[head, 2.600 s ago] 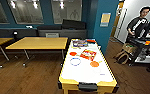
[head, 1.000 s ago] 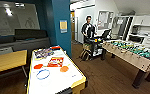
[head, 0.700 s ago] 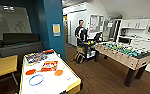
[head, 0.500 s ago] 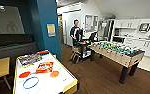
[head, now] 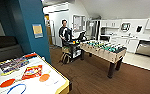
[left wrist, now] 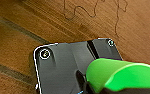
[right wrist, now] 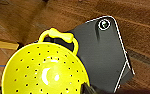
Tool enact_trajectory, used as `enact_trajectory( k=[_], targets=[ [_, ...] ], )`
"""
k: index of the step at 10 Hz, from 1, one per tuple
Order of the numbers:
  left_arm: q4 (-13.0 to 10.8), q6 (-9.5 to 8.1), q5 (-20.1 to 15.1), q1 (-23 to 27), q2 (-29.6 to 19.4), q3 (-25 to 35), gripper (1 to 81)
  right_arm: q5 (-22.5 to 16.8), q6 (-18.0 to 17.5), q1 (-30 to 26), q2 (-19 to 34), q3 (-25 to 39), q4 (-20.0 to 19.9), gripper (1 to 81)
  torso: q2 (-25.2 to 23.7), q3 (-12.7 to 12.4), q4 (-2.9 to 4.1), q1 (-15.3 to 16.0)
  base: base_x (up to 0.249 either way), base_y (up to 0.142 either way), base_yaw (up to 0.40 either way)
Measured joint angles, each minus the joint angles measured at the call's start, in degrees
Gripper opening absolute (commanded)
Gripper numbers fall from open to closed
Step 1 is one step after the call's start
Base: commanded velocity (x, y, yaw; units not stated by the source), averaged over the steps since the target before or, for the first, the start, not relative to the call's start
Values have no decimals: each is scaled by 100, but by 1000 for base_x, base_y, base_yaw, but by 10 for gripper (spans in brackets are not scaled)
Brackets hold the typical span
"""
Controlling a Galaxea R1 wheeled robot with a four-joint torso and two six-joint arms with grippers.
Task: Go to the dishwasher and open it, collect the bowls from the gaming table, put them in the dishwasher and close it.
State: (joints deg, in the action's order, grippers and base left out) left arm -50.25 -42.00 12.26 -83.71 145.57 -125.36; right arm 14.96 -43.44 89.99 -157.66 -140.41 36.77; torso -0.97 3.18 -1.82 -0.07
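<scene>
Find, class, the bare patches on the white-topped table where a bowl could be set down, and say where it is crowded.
On the gaming table, bare white top shows along the corner nearest the football table, beside the orange disc. The middle and far end are crowded: red packet, game boxes, blue ring.

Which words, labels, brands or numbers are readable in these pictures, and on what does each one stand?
No text can be read here.
Yellow notice on the teal wall: too blurred to read.
Board-game boxes on the gaming table: print too blurred to read.
Green bowl and yellow perforated bowl: no marking visible.
</scene>
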Motion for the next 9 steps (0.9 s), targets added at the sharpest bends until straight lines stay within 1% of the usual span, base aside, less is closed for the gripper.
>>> enact_trajectory(
  k=[9],
  targets=[
    [-16,0,0,-60,5,0,10,2,20,-2,-78,-29,2,10,0,0,0,0,0,0,-337]
  ],
)
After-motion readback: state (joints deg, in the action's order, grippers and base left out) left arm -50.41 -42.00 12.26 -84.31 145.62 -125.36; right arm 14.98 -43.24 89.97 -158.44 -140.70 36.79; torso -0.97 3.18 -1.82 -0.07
